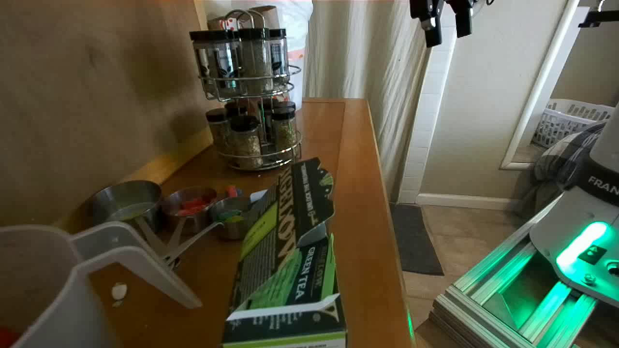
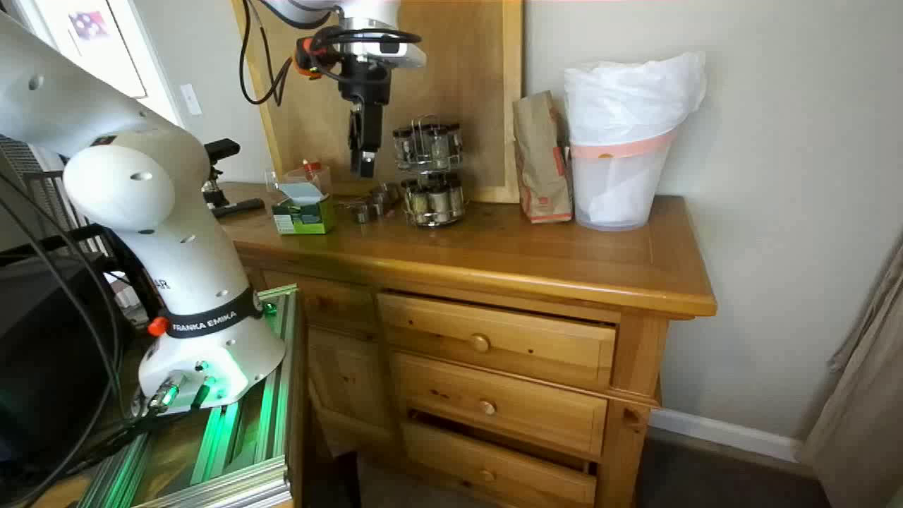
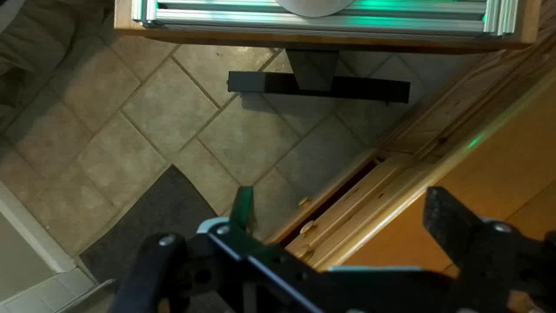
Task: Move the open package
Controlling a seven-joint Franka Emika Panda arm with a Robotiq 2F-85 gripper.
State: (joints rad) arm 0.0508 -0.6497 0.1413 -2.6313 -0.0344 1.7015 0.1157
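Observation:
The open package is a long dark and light green tea box [image 1: 283,321] with white lettering, lying on the wooden dresser top with a flap raised. In an exterior view its pale end panel shows on the package [image 2: 303,216]; the package is out of view in the wrist view. My gripper [image 1: 449,36] is open and empty, raised well above the dresser's height. In an exterior view the gripper [image 2: 362,168] appears between the package and the spice rack. In the wrist view its two fingers [image 3: 340,191] stand wide apart over the dresser edge and floor.
A wire spice rack [image 2: 432,169] stands behind the package. Metal measuring cups [image 1: 128,200] and a clear plastic jug [image 1: 43,280] lie beside it. A paper bag [image 2: 543,159] and a lined white bin [image 2: 621,155] stand farther along the dresser top [image 2: 494,257].

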